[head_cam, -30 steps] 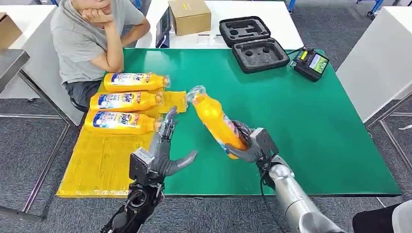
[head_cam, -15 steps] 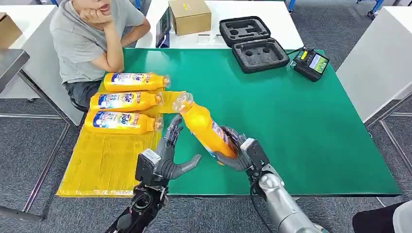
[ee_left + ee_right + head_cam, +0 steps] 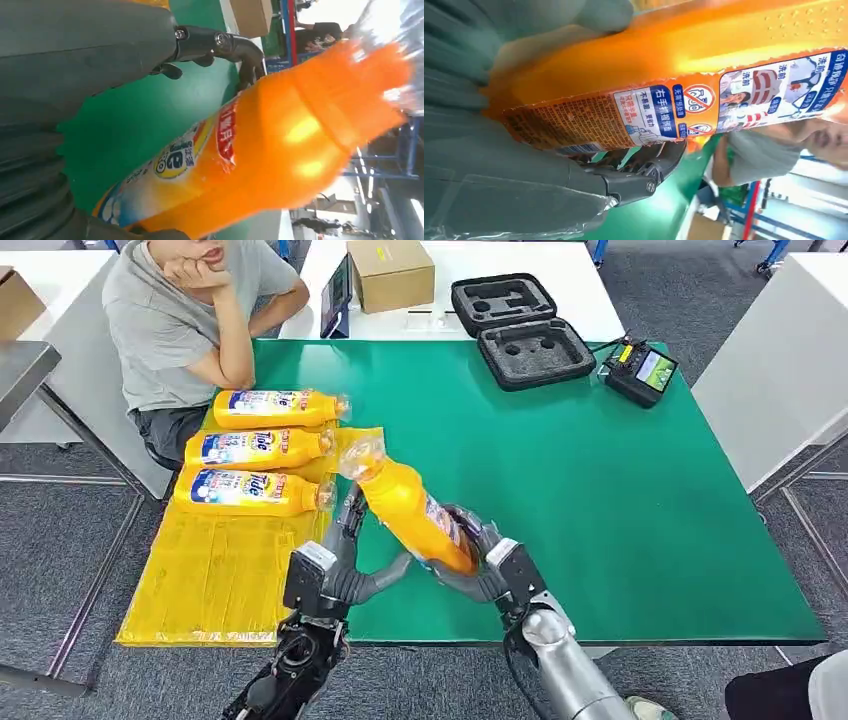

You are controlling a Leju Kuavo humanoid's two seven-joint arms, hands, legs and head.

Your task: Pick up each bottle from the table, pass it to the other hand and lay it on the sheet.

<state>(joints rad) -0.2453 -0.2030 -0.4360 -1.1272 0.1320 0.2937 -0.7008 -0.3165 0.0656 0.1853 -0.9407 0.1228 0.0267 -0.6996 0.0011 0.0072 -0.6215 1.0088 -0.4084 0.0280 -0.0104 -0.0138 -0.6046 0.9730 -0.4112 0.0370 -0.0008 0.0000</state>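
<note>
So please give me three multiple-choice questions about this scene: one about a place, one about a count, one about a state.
1. Where is the yellow sheet?
A. on the table's left part
B. on the floor
C. inside the black foam case

2. How many orange detergent bottles lie on the sheet?
A. one
B. three
C. five

3. The right hand is:
A. open
B. holding the tilted bottle
C. resting flat

Answers: 1 A, it covers the green table near the seated person. 2 B, three labelled bottles lie side by side. 3 B, its fingers wrap the bottle's base; the left hand is open beside it.
</note>
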